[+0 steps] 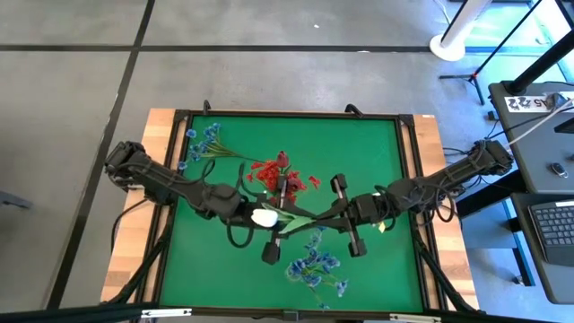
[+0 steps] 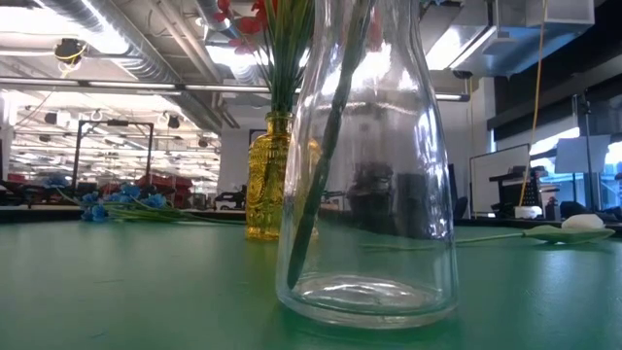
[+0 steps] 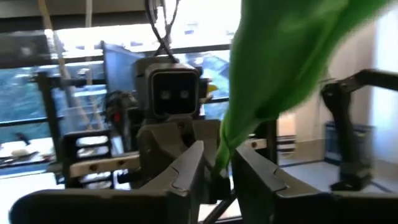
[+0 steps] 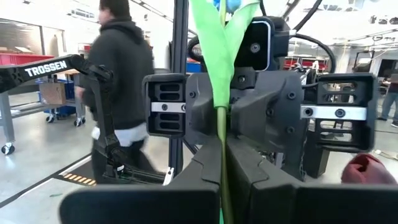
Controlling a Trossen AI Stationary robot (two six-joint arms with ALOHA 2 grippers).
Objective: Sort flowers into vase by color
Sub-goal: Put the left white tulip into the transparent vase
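I hold one white tulip [image 1: 264, 216] on a green stem level above the table's middle. My left gripper [image 1: 289, 218] [image 3: 217, 182] is closing on the stem close to the bud. My right gripper [image 1: 326, 218] [image 4: 222, 171] faces it, shut on the stem's other end. Red sprays [image 1: 276, 170] stand in a yellow vase [image 2: 269, 180]. A clear glass vase [image 2: 367, 165] near the near edge holds blue sprays [image 1: 314, 264], its stem [image 2: 326, 146] leaning inside. More blue sprays [image 1: 202, 144] [image 2: 119, 204] lie at the far left. Another white bud [image 2: 581, 223] lies on the mat at the right. My left gripper is closing its two fingers around the tulip's stem [image 3: 219, 163], just below the broad green leaf [image 3: 280, 62]. The fingers come level from the table's left. The flower is lifted clear of the table. My right gripper pinches the same stem [image 4: 221, 140] between its two fingers, coming level from the table's right, below the leaves [image 4: 214, 56]. The stem runs straight between both grippers, lifted clear.
The green mat [image 1: 377, 152] is framed by a dark rail on a wooden table. A person [image 4: 121, 81] in a dark hooded top walks in the room beyond. A desk with a laptop [image 1: 554, 224] stands off the table's right side.
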